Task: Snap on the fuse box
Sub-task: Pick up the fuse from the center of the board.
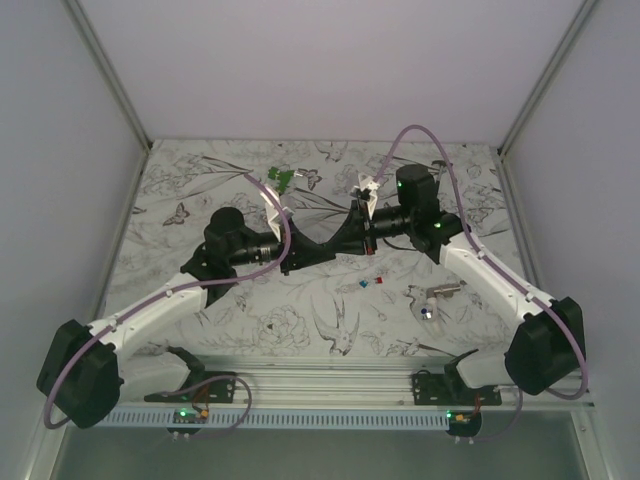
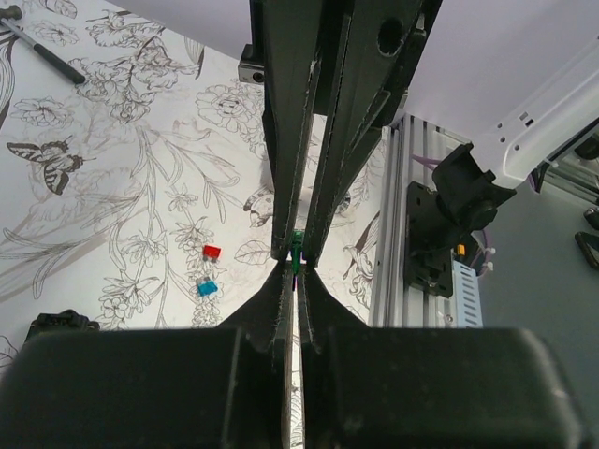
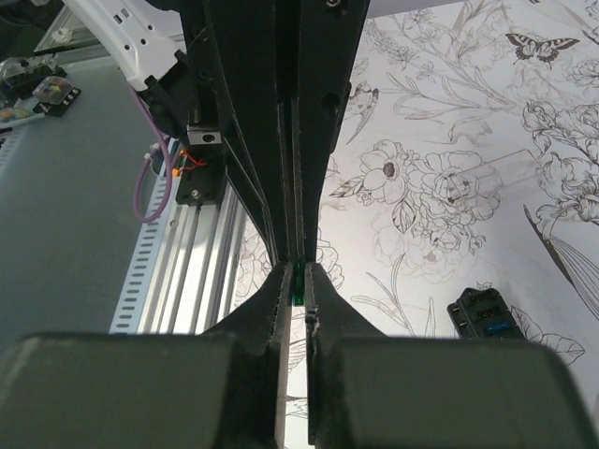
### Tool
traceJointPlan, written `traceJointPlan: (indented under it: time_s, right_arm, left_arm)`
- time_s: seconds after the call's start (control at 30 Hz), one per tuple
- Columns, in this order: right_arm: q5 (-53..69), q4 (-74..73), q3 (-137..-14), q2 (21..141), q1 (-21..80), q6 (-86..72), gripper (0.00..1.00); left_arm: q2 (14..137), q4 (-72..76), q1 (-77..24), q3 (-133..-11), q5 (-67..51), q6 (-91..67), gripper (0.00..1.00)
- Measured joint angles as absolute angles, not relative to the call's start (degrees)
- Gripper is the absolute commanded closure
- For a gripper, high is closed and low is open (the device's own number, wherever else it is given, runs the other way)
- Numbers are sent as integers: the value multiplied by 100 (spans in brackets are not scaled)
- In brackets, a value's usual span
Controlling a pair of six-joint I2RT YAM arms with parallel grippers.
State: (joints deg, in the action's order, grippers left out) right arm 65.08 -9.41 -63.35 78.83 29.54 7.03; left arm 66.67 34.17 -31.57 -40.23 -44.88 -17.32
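Tip to tip above the floral-print tabletop, the left hand pinches a thin green sliver tight. The right hand, nearly closed, seems to nip it too. The blocky black fuse box lies flat, farther from the near edge.

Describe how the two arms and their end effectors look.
The left arm and right arm are alike: white links between bulky black joint housings, a lilac cable looping along each. Small green lights glow on the right wrist and both bases. The left end effector and right end effector each have two long, flat black fingers.
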Motion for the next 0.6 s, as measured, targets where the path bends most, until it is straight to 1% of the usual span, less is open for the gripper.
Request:
traceJointPlan:
  time_s: [0.03,0.13,0.17,0.23,0.37,0.6]
  right_arm:
    - [6510,-956,-6337,7883,2954,716,99]
    - [6512,-980,-6348,7883,2956,740,100]
    - [6512,-987,-6351,7883,2956,755,100]
    - [6486,-991,-6357,7883,2956,792,100]
    - [6112,-1037,-6357,7881,2974,779,100]
    - [4425,-1149,-6340,7878,2980,397,100]
  left_arm:
    - [6667,3415,-3159,-4023,-4493,-1726,100]
    - [6654,3404,-3162,-4023,-4488,-1704,100]
    - [6648,3398,-3162,-4023,-4475,-1695,97]
    - [6641,3389,-3166,-4023,-4427,-1682,89]
    - [6637,3247,-3188,-4023,-4136,-1520,67]
    - [6842,2397,-3159,-4075,-3240,-840,30]
